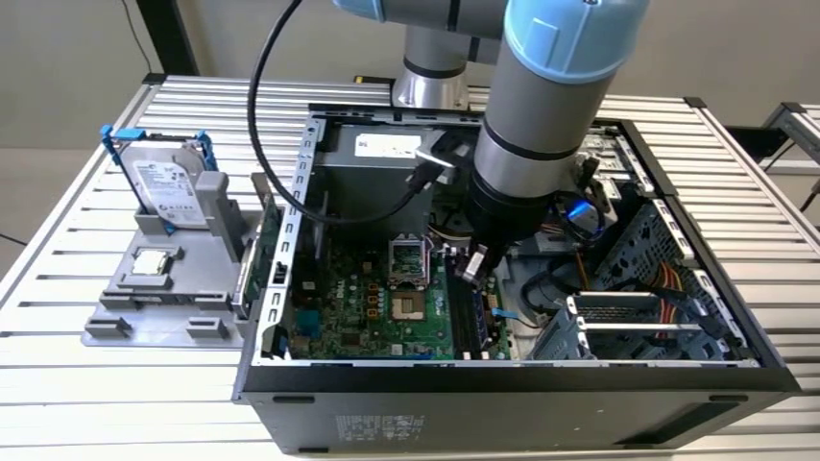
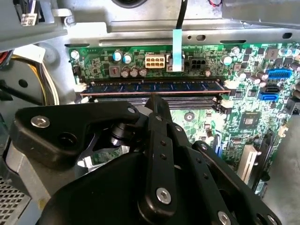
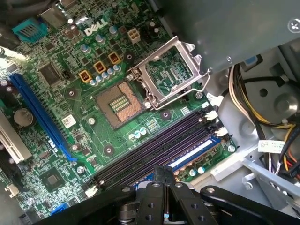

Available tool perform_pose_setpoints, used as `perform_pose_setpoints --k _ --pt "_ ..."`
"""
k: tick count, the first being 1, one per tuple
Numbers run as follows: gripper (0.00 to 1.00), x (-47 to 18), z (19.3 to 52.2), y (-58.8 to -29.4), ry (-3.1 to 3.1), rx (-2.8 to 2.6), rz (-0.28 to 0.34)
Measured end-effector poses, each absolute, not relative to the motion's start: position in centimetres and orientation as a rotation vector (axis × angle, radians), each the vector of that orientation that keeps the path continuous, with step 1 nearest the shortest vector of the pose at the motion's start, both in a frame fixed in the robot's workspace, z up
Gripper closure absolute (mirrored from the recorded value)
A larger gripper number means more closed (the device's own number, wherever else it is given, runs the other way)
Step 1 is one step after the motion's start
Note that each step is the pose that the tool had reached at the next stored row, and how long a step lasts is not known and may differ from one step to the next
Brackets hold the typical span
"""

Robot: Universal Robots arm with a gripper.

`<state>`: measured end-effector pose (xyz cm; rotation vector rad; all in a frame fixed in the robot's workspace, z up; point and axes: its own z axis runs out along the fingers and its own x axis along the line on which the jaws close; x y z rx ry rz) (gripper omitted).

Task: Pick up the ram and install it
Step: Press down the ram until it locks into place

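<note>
The ram (image 2: 150, 86), a thin dark bluish-green stick, lies in the outermost memory slot of the green motherboard (image 3: 56, 140) inside the open computer case (image 1: 513, 403). In the first wrist view the ram (image 3: 194, 152) shows as a blue strip beside the empty dark slots. My gripper (image 2: 157, 101) hangs just above the slots near the stick's middle, its black fingers pressed together with nothing between them. In the exterior view the gripper (image 1: 471, 266) is low inside the case, over the slots on the board's right edge.
A silver hard drive in a blue frame (image 1: 167, 187) stands on a grey holder (image 1: 160, 307) on the table at the exterior view's left. A green card (image 1: 263, 245) stands next to the case. The processor socket (image 3: 119, 101), cable bundles (image 3: 255, 112) and a drive cage (image 1: 640, 327) surround the slots.
</note>
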<state>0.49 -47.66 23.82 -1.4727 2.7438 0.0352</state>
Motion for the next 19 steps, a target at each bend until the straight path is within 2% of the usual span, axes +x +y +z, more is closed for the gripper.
perform_pose_setpoints --k 19 --pt "1.0 0.8 23.71 -47.66 2.546 -1.797 0.043"
